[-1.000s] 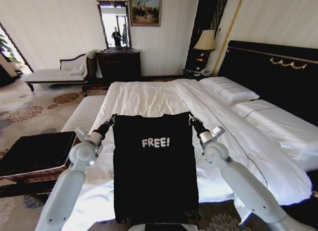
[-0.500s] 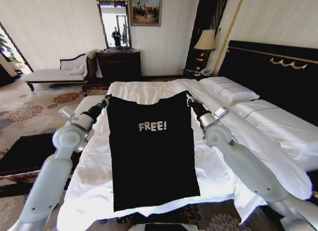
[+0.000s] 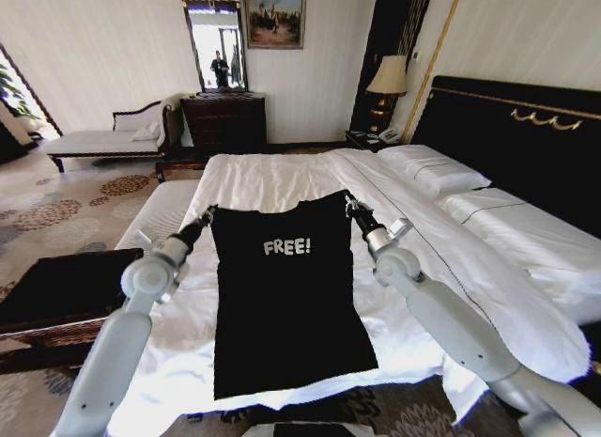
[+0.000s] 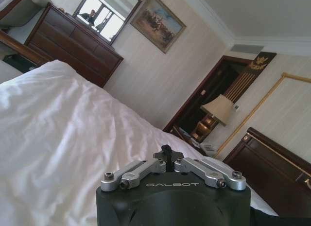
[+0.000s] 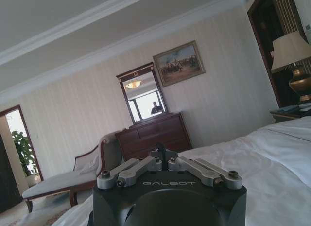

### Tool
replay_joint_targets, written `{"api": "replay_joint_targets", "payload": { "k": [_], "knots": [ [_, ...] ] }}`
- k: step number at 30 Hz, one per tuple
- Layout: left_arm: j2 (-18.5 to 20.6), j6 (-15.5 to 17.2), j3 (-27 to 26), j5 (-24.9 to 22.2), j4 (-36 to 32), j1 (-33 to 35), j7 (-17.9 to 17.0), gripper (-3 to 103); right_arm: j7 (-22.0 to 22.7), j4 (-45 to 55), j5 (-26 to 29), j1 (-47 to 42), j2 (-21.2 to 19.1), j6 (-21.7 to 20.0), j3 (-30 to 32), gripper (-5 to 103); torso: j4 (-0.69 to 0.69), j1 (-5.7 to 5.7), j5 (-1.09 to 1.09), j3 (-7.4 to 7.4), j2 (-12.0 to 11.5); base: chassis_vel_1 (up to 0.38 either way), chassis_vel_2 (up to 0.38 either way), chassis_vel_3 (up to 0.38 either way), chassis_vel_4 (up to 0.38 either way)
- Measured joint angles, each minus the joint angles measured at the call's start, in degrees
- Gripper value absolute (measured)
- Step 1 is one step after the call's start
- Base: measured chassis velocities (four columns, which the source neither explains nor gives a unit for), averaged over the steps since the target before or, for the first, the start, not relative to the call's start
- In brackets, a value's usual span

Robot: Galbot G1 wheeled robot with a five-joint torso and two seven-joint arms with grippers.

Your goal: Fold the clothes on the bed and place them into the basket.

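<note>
Left gripper [image 3: 208,211] and right gripper [image 3: 348,203] are pinching the black shirt [image 3: 286,291] mid-frame, hanging unfolded over the bed [image 3: 272,179]; folding and basket [image 3: 56,296] placement remaining.

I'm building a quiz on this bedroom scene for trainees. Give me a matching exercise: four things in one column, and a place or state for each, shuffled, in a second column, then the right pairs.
Things:
1. black shirt
2. basket
3. table lamp
4. left gripper

Places or states:
A. on a wooden bench at the robot's left, beside the bed
B. shut on the shirt's left shoulder corner
C. hanging spread out between both grippers, lettering facing the camera
D. by the black headboard, near the far wall

The right gripper holds the other shoulder corner.

Pairs: 1-C, 2-A, 3-D, 4-B
</note>
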Motion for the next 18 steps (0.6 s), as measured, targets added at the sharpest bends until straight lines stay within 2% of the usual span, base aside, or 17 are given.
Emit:
{"api": "replay_joint_targets", "payload": {
  "k": [4,9,12,15,16,18],
  "knots": [
    [0.02,-0.06,-1.27,1.20,-1.84,3.75,0.18,2,3.27,2.17,0.01,-4.38,-1.62,-1.70,1.03,1,-0.02,0.00,0.01,0.00,0.00,0.000,0.000,0.000,0.000],
    [0.24,1.78,-2.42,4.84,-6.76,11.42,-2.31,2,8.31,5.97,0.69,-13.74,-4.07,-3.25,4.34,1,-0.02,0.00,0.01,0.00,0.00,0.000,0.000,0.000,0.000],
    [-0.17,2.52,-2.77,5.98,-9.48,15.69,-3.00,2,9.15,8.38,-0.48,-19.49,-5.18,-3.29,6.05,1,-0.01,0.00,0.02,0.00,0.00,0.000,0.000,0.000,0.000],
    [-1.11,3.95,-3.32,9.53,-12.10,21.05,-3.29,2,9.89,11.20,-2.77,-27.72,-5.93,-3.05,8.21,1,-0.03,-0.01,0.01,-0.01,0.01,0.000,0.000,0.000,0.000],
    [-1.11,3.95,-3.32,9.53,-12.10,21.05,-3.29,2,9.89,11.20,-2.77,-27.72,-5.93,-3.05,8.21,1,-0.03,-0.01,0.01,-0.01,0.01,0.000,0.000,0.000,0.000],
    [-1.81,6.01,-3.63,11.34,-13.20,23.91,-3.98,2,10.31,11.94,-3.73,-31.33,-5.96,-2.74,9.26,1,-0.04,-0.01,0.01,-0.01,0.01,0.000,0.000,0.000,0.000]
  ]
}}
